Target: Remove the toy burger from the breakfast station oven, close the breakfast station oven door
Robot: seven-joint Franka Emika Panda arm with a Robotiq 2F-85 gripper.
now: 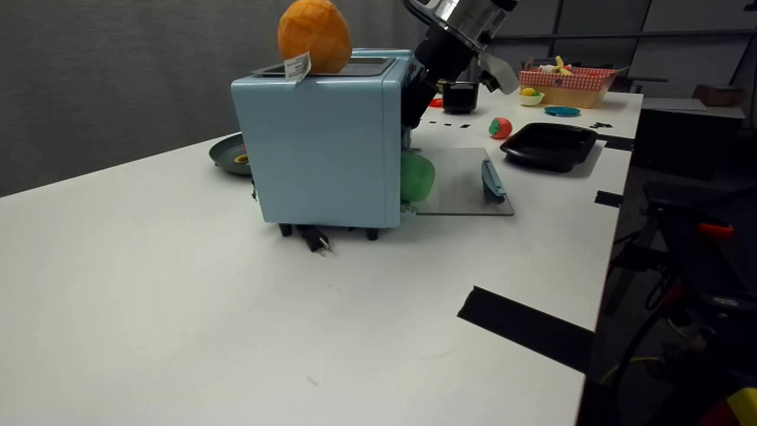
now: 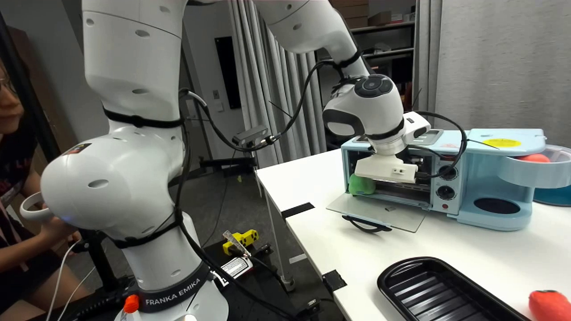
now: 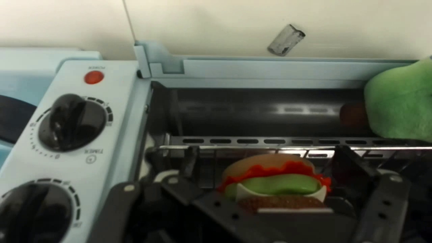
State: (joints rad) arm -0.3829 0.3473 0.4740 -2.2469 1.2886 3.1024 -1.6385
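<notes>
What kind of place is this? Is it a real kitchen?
Probably a robot lab, not a real kitchen: there's a Franka Emika robot arm, a mounted camera, and a toy burger inside the light blue breakfast station oven.

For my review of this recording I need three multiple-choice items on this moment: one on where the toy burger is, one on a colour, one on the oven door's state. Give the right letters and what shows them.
1. Where is the toy burger?
A) In the black tray
B) Inside the oven
C) On the oven's top

2. What colour is the big round thing on top of the oven?
A) Orange
B) Blue
C) White

3. How does the oven door stand?
A) Fully shut
B) Nearly shut
C) Folded down open

Right letters:
1: B, the wrist view shows it by the wire rack within.
2: A, its surface is plainly orange in an exterior view.
3: C, both exterior views show it laid out flat in front of the oven.
</notes>
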